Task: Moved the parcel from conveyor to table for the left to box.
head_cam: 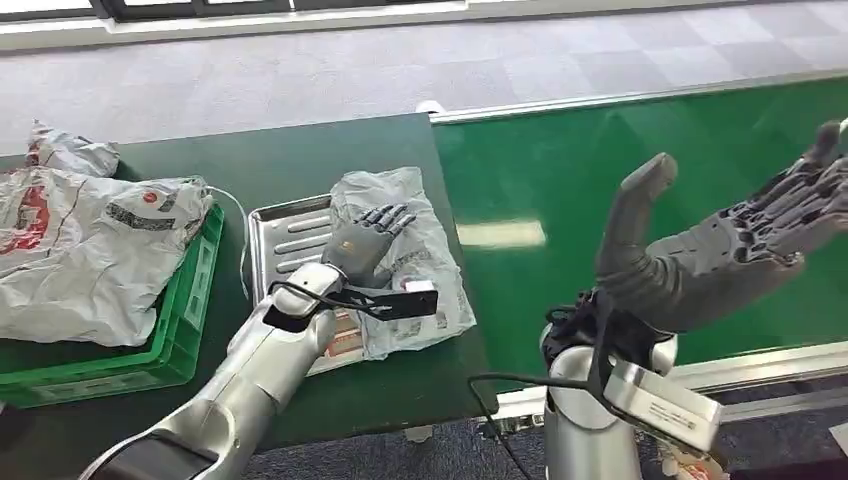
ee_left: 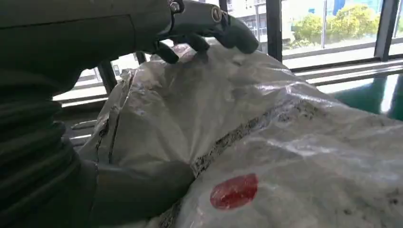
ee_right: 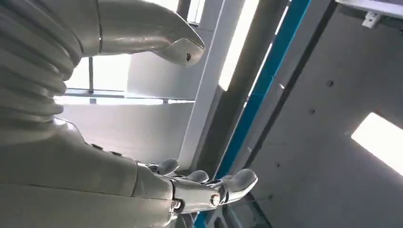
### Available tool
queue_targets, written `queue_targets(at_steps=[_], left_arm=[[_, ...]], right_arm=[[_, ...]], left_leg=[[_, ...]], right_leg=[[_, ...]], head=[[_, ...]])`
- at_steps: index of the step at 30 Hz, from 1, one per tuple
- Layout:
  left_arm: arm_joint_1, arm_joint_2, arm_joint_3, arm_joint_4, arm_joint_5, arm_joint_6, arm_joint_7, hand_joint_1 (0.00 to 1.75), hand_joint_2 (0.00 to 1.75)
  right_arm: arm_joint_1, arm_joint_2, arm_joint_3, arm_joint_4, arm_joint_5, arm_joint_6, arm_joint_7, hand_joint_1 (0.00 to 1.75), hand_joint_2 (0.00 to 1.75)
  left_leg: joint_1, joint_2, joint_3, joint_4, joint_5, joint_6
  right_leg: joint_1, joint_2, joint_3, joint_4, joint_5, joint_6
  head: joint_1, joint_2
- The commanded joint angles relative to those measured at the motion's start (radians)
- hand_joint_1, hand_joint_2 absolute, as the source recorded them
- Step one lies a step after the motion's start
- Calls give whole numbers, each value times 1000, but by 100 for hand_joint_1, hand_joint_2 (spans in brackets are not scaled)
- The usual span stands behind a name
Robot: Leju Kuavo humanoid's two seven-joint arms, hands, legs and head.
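A grey room with windows, seen from my own cameras.
I see a grey carpet floor in squares behind the dark green table; bright windows show trees outside, and a ceiling light panel glows.

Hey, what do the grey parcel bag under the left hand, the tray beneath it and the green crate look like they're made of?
The crinkled grey parcel bag looks like thin plastic film: wrinkled, slightly glossy. The ribbed silver tray appears to be metal, with a dull sheen and pressed ridges. The green slotted crate looks like moulded rigid plastic. The left hand rests on the bag.
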State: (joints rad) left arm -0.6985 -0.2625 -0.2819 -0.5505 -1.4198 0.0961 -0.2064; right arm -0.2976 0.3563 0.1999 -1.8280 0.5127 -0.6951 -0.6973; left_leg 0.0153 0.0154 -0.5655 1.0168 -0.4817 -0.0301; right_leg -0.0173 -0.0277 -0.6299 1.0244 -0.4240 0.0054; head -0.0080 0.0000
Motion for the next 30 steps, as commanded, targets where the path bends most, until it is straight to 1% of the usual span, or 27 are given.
queue_targets(at_steps=[1,2,3,9,13,16,20,21,25,28,29,30], left_arm=[[-33,27,-75,135,17,-135,-53,175,175],[-45,30,-68,151,36,-179,-87,175,175],[-52,35,-67,156,40,-189,-92,175,175],[-52,35,-67,156,40,-189,-92,175,175],[-104,47,-80,180,43,-218,-109,175,175],[-142,45,-87,195,49,-232,-119,175,175],[-144,44,-91,199,54,-231,-123,175,175],[-144,44,-91,199,54,-231,-123,175,175],[-144,44,-91,199,54,-231,-123,175,175],[-141,45,-92,197,64,-214,-128,175,175],[-139,46,-84,183,75,-174,-131,175,175],[-136,48,-77,153,78,-71,-117,175,175]], right_arm=[[-6,-7,-4,88,-22,-3,-1,0,175],[-8,-7,-4,91,-27,-3,-1,0,175],[-9,-7,-7,89,-31,-3,-1,0,175],[-9,-7,-7,89,-31,-3,-1,0,175],[0,-7,-29,67,-30,-3,-1,0,175],[4,-7,-44,55,-21,-3,-1,0,175],[8,-7,-49,53,-21,-3,-1,0,175],[8,-7,-49,53,-21,-3,-1,0,175],[8,-7,-49,53,-21,-3,-1,0,175],[14,-7,-58,47,-12,-3,-1,0,175],[18,-7,-63,43,-8,-3,-1,0,175],[22,-7,-71,35,-1,-3,-1,0,175]], left_leg=[[0,1,2,-4,1,2],[0,0,2,-2,0,1],[0,1,2,-3,1,1],[0,1,2,-2,0,1],[0,2,4,-4,1,1],[1,0,3,-3,1,2],[1,0,3,-5,2,2],[0,0,1,-1,0,1],[0,0,2,-3,1,2],[1,0,2,-2,1,1],[0,0,2,-3,1,1],[0,0,1,-1,0,1]], right_leg=[[1,4,2,-5,2,-1],[0,3,2,-2,1,-1],[0,4,1,-3,2,-1],[0,4,1,-2,1,-1],[0,7,2,-4,2,-1],[1,6,1,-4,1,-1],[1,7,1,-6,2,-1],[1,4,-1,-1,0,-1],[1,6,-1,-3,1,-1],[1,5,0,-3,1,-1],[1,5,0,-3,1,-1],[1,4,-1,-1,0,-1]], head=[[0,0],[0,0],[0,0],[0,0],[0,0],[0,0],[0,0],[0,0],[0,0],[0,0],[0,0],[0,0]])
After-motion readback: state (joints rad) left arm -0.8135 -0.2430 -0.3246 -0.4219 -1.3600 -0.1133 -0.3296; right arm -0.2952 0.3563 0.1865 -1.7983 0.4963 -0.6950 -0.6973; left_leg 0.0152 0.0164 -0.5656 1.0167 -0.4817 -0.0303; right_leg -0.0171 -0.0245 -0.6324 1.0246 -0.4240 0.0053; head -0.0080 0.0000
